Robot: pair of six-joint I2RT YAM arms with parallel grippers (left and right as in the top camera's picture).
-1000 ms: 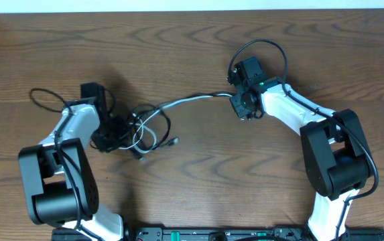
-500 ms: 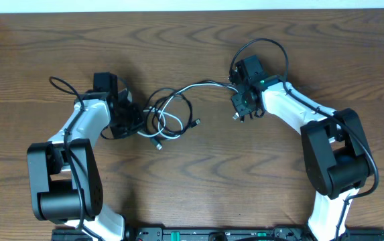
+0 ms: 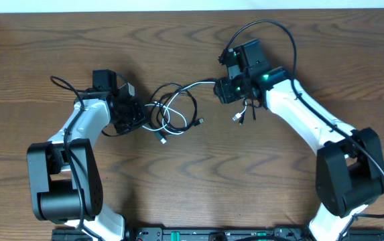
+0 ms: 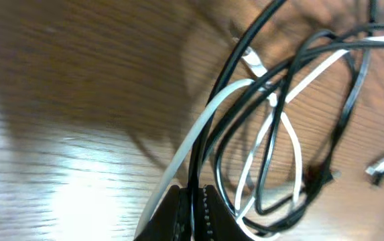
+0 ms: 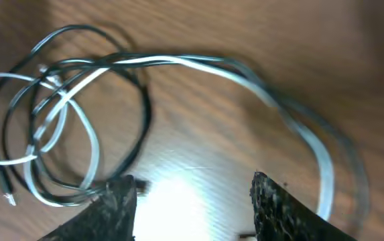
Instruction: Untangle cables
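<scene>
Wooden table (image 3: 178, 40), three cables (image 3: 175, 110): two black, one white.

Left wrist view: the left claw (image 4: 192, 204) is cut off by the bottom edge, and the bench (image 4: 57, 100) is blurred. Right wrist view: the fingers of the right claw (image 5: 193, 184) are cropped likewise, and the cables (image 5: 178, 61) are smeared toward the right. Plug types cannot be determined.

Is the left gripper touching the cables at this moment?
Touching. The left wrist view shows the left gripper shut on a cable: a black cord runs straight in between its closed jaws.
</scene>
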